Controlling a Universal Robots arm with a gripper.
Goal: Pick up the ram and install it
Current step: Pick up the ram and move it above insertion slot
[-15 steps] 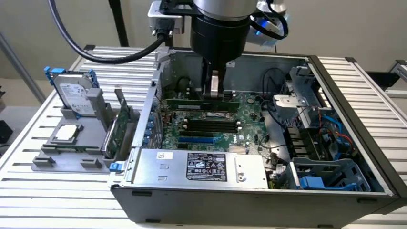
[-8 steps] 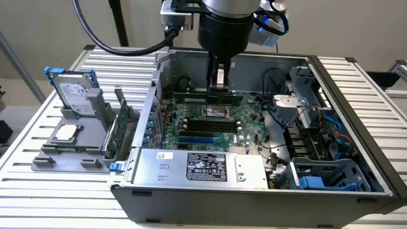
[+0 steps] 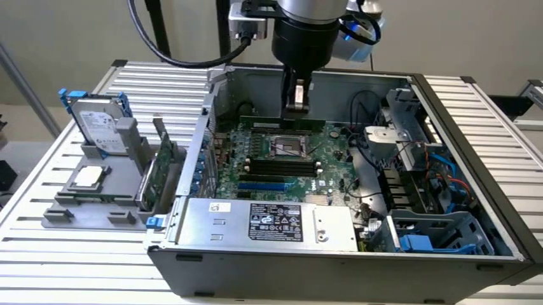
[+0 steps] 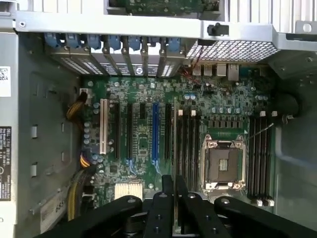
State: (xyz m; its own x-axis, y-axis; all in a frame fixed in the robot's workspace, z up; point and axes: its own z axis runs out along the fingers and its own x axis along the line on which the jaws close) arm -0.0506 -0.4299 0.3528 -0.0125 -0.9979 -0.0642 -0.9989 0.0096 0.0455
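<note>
Exterior, gripper (image 3: 294, 109): clamped on the ram (image 3: 259, 119) near mid-length, inside the case (image 3: 339, 267).
Exterior, ram axis: across the view, parallel to the memory slots (image 3: 276, 166).
Wrist, ram (image 4: 174, 144): edge-on between the fingers (image 4: 162, 208), just beside the memory slots (image 4: 189, 148) next to the CPU socket (image 4: 223, 163).
Unclear: which slot lies beneath the ram, and whether it touches the board.
</note>
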